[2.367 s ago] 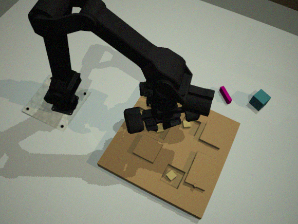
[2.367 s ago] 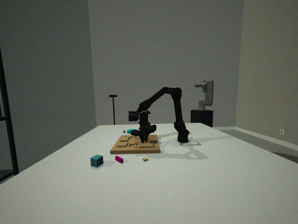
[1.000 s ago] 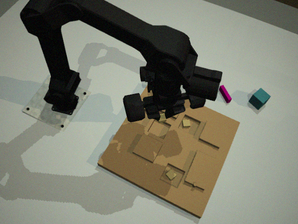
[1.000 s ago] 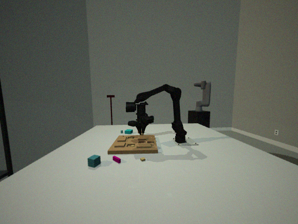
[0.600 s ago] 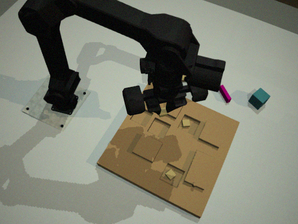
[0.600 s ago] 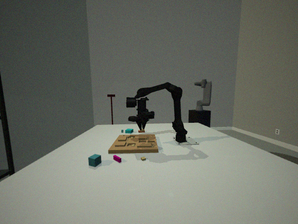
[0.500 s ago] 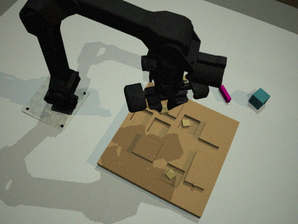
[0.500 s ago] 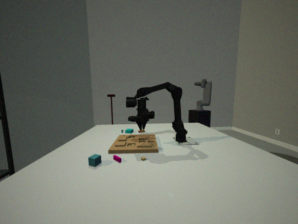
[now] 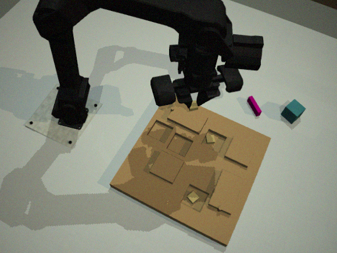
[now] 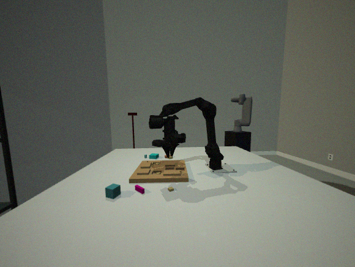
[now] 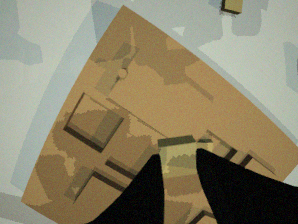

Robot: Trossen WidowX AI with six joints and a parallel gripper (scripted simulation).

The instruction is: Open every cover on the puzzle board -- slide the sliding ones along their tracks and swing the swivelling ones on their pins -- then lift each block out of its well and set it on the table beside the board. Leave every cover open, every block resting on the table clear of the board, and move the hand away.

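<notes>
The wooden board (image 9: 136, 177) (image 10: 159, 180) (image 11: 240, 110) lies on the table. My gripper (image 9: 194, 106) (image 10: 169, 157) (image 11: 177, 158) is shut on a yellow block (image 9: 193, 105) (image 11: 178, 155), held above the board's edge in the top view. Two wells (image 9: 159, 133) (image 9: 179, 145) are empty. Two other wells hold yellow blocks (image 9: 210, 138) (image 9: 193, 197). The covers (image 9: 188, 121) (image 9: 168, 167) (image 9: 241, 151) (image 9: 228, 187) lie beside these four wells, which are uncovered. Another yellow block (image 10: 171, 189) (image 11: 233, 6) rests on the table clear of the board.
A magenta bar (image 9: 254, 106) (image 10: 139, 189) and a teal cube (image 9: 293, 111) (image 10: 112, 191) lie on the table off one side of the board. A flat teal block (image 10: 153, 156) is beyond the board in the exterior view. The arm's base plate (image 9: 43, 122) is beside the board.
</notes>
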